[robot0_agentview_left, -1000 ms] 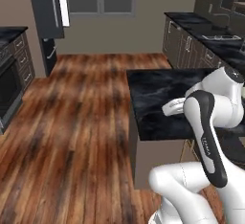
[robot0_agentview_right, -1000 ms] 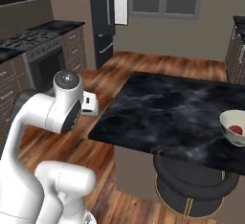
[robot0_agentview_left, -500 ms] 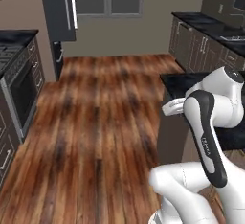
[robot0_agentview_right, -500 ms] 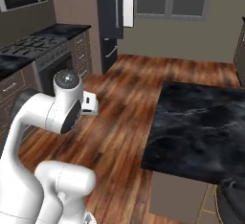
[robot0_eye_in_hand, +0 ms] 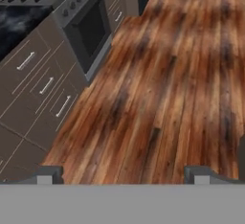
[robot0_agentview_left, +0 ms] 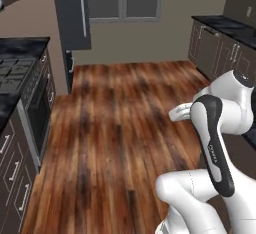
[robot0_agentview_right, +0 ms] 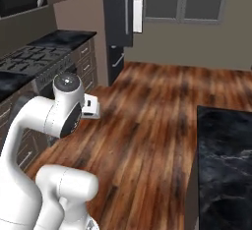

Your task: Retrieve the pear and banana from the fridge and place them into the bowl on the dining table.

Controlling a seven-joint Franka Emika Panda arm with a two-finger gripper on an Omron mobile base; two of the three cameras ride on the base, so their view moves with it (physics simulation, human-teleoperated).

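One fridge (robot0_agentview_right: 123, 20) across wood floor (robot0_agentview_left: 125, 128); one gripper (robot0_eye_in_hand: 123, 174) open, empty.

- The left base view looks from behind the white arm (robot0_agentview_left: 220, 143), on its left, forward and down over the reddish-brown plank floor (robot0_agentview_left: 120, 128) toward the far tall charcoal-black fridge (robot0_agentview_left: 72, 13).
- The right base view faces the same way from the arm's right; both share floor, fridge and the black cooktop (robot0_agentview_right: 29, 57) at left.
- The hand view looks down, nearer the floor, past the dark oven door (robot0_eye_in_hand: 91, 29).
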